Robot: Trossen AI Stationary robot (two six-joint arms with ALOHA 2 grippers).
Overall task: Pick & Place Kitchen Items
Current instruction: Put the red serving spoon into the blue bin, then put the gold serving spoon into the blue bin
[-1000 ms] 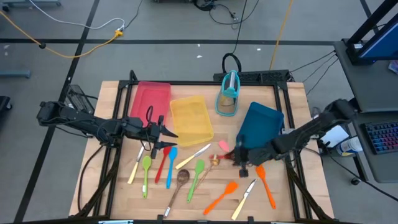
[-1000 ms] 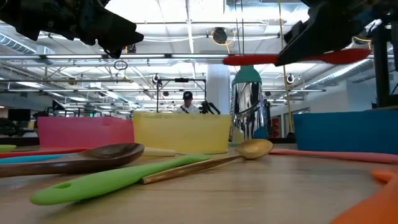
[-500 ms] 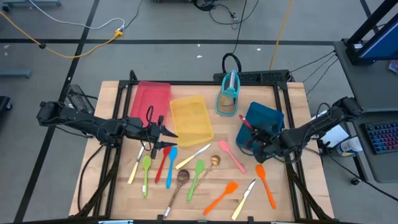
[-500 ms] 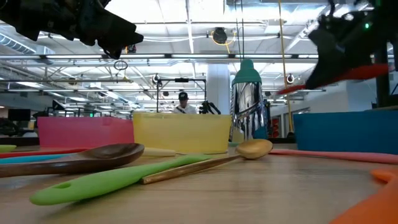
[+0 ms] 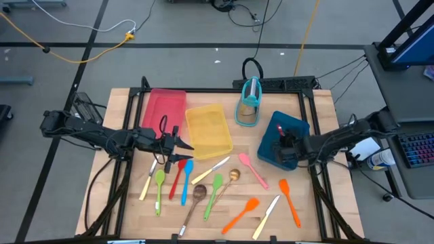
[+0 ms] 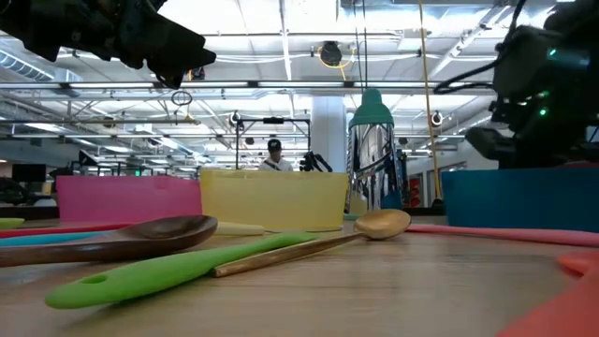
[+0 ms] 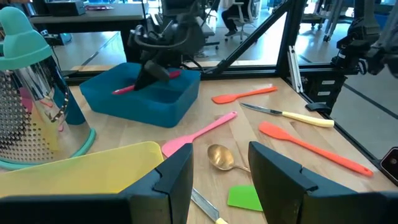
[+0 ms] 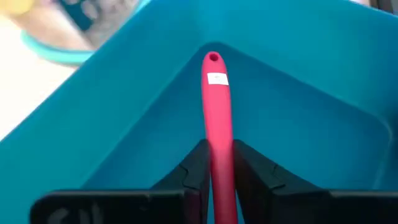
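My right gripper [image 5: 287,145] is shut on a red utensil [image 8: 217,118] and is low over the blue tray [image 5: 288,125], the utensil's handle end [image 7: 124,89] slanting down inside it. My left gripper [image 5: 182,150] is open and empty, held above the table beside the yellow tray [image 5: 209,129]. Several utensils lie flat on the wood: a green spatula [image 5: 159,184], a red one [image 5: 178,177], a blue one [image 5: 186,177], a brown spoon [image 5: 196,195], a gold spoon [image 5: 233,176], a pink spatula [image 5: 252,168], orange spatulas [image 5: 288,200] and cream-handled knives [image 5: 266,215]. My right gripper pinches the red utensil's handle [image 8: 219,155] between its two fingers [image 8: 194,169], which lie along the handle. The free handle end with its hole [image 8: 213,58] points away from the gripper toward a corner of the blue tray. Whether the end touches the tray floor I cannot tell.
A red tray [image 5: 163,112] lies at the far left beside the yellow tray. A teal-framed upright holder [image 5: 249,102] stands at the far middle, next to the blue tray. Bare wood shows at the near left and right corners.
My right gripper has carried the red utensil from above the pink spatula toward the table's far right, over the blue tray, and gone down. The utensil, level and high before, has tipped and sunk behind the tray's wall.
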